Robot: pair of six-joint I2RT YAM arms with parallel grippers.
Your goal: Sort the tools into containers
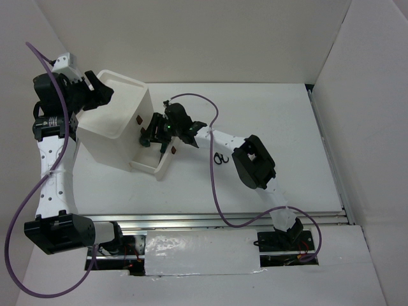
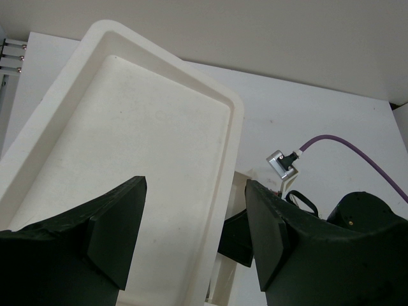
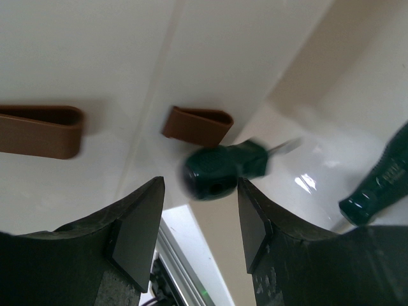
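Note:
The white cabinet stands at the table's left. Its lower drawer is pulled out to the right. My right gripper hovers over that drawer, jaws open. The stubby green screwdriver shows blurred just beyond the fingertips, touching neither pad. The longer green screwdriver lies in the drawer. Black-handled scissors lie on the table beside the right arm. My left gripper is open over the cabinet's top, its fingers over the top's left part. The tape roll is out of view.
Two red-brown drawer handles show on the cabinet front. White walls enclose the table at the back and right. A purple cable loops over the table beside the right arm.

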